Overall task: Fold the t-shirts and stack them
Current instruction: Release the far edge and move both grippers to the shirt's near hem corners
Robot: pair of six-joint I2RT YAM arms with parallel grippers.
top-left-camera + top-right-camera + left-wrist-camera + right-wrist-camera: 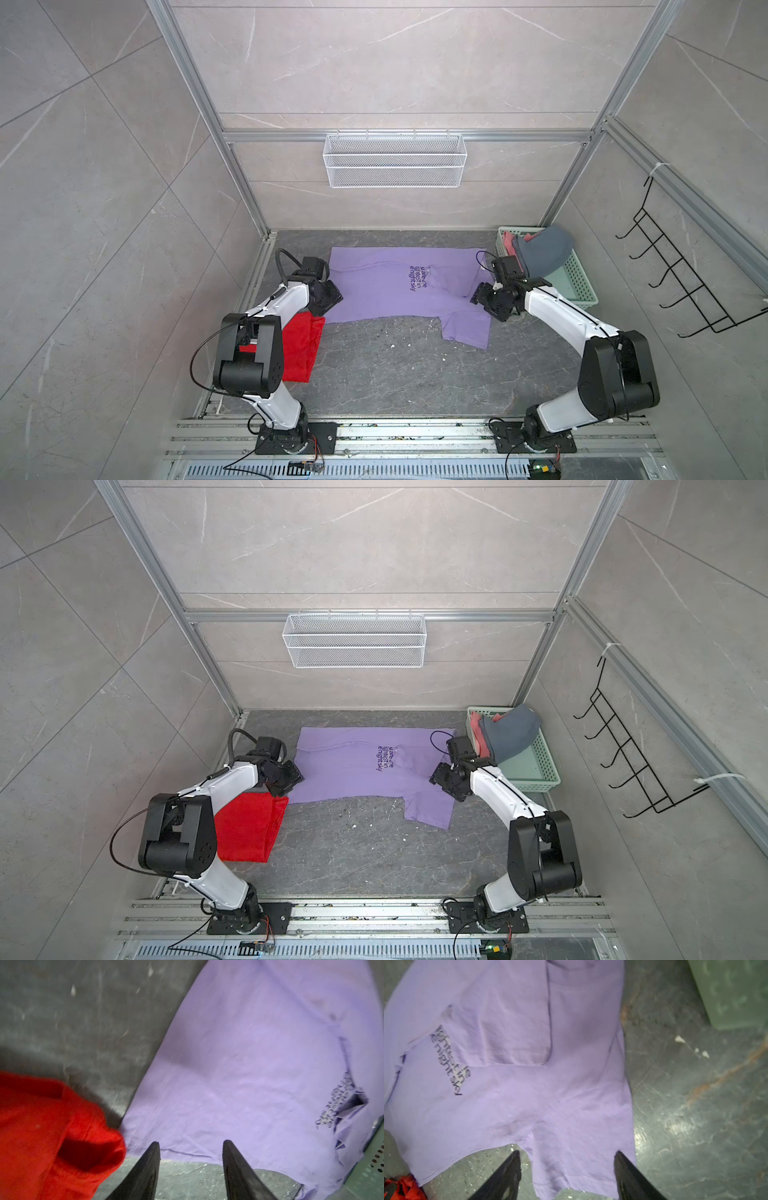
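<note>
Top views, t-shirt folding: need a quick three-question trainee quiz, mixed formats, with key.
1. True or false: the purple t-shirt lies inside the green basket.
2. Where is the red t-shirt? A) in the green basket B) on the table beside the purple t-shirt C) hanging on the black hooks
3. Fill in: the jaws of the left end effector and the right end effector both stand ____.
Key: 1 false; 2 B; 3 open.
</note>
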